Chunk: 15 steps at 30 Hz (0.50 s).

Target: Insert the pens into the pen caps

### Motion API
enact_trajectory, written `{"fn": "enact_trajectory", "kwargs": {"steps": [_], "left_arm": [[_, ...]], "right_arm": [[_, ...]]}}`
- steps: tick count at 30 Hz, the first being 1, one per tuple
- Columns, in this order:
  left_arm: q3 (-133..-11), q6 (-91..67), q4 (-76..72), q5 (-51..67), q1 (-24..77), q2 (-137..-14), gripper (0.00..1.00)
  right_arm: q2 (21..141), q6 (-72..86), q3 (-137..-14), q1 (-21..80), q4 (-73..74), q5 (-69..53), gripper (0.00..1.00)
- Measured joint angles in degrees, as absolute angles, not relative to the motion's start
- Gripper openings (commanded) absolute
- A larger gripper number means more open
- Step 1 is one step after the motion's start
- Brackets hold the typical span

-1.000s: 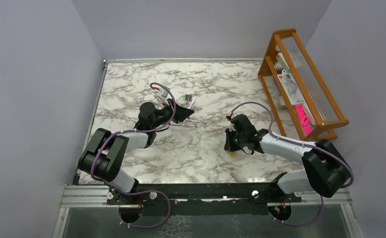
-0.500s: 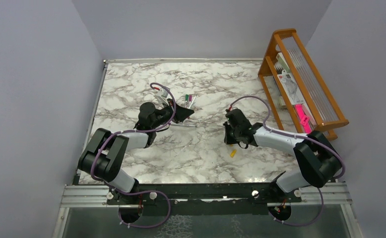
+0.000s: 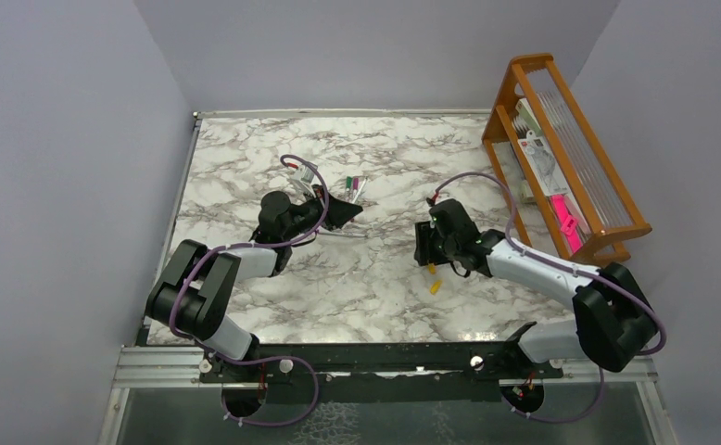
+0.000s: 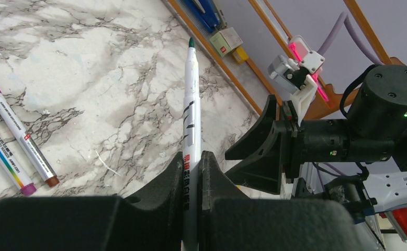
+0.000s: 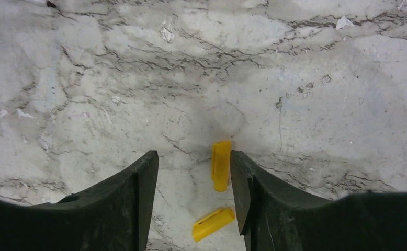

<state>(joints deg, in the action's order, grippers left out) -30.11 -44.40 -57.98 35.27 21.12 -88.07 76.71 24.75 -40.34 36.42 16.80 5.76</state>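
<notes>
My left gripper (image 4: 192, 159) is shut on a white pen (image 4: 192, 94) whose green tip points away over the marble table; from above this gripper (image 3: 343, 215) sits left of centre. Two more pens (image 4: 21, 133) with purple ends lie to its left. My right gripper (image 5: 193, 157) stands open just above the table. One yellow pen cap (image 5: 221, 164) lies close against the inside of its right-hand finger. A second yellow cap (image 5: 213, 224) lies nearer the wrist. From above, both caps (image 3: 433, 276) show just in front of the right gripper (image 3: 423, 248).
A wooden rack (image 3: 570, 158) holding boxes and a pink item stands along the right side. Several pens (image 3: 352, 188) lie in a cluster behind the left gripper, and one more pen (image 3: 346, 235) lies in front of it. Grey walls close in the left, back and right.
The right gripper drew back from the front yellow cap and has opened; a second yellow cap now shows between its fingers. The left arm has not moved.
</notes>
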Motion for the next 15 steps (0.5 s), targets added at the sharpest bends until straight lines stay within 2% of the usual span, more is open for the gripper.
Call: {"fn": "enact_trajectory", "kwargs": {"steps": [3, 10, 15], "left_arm": [[-30.1, -44.4, -58.0, 35.3, 21.1, -88.1, 0.00], [-30.1, -44.4, -58.0, 35.3, 21.1, -88.1, 0.00], [-30.1, -44.4, -58.0, 35.3, 21.1, -88.1, 0.00]], "right_arm": [[78.1, 24.7, -40.9, 36.4, 18.9, 6.9, 0.54], [83.4, 24.8, -42.3, 36.4, 23.5, 9.7, 0.38], [83.9, 24.8, -42.3, 36.4, 23.6, 9.8, 0.33]]}}
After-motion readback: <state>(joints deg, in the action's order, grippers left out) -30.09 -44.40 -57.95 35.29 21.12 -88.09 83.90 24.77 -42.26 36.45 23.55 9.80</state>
